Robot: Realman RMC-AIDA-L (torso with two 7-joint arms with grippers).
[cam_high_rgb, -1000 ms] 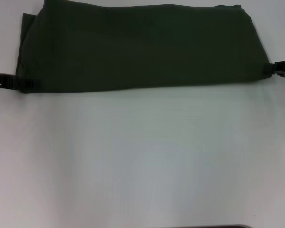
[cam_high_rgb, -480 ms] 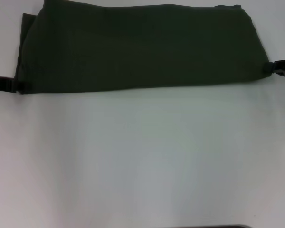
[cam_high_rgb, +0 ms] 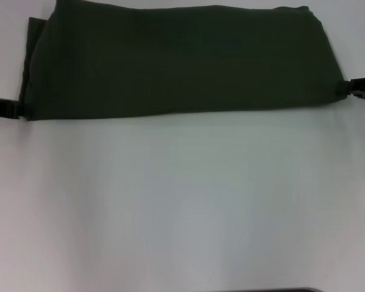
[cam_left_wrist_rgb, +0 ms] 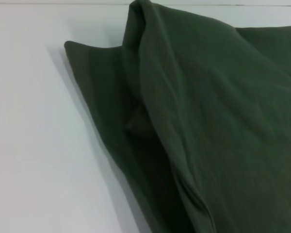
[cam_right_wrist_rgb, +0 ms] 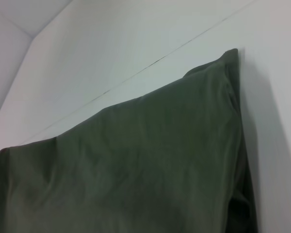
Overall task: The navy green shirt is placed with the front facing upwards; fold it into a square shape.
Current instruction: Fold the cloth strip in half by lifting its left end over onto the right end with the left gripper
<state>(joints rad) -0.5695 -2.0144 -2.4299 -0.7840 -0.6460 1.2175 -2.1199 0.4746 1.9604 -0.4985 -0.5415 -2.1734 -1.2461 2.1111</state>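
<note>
both grippers parked at the shirt's near corners

left gripper (cam_high_rgb: 6, 108) and right gripper (cam_high_rgb: 360, 87) touch the corners, can't tell if they're pinching. navy green shirt (cam_high_rgb: 176, 61) lies folded in a wide band at the table's (cam_high_rgb: 182, 201) far side; looks soft and floppy, so i'd grab the layered corners.

Both arms' jaws indistinct at shirt (cam_high_rgb: 182, 61) corners

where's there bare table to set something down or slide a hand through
The widest free patch is the white table nearer than the navy green shirt. Its near corners are crowded: the left gripper and the right gripper sit there.
</note>
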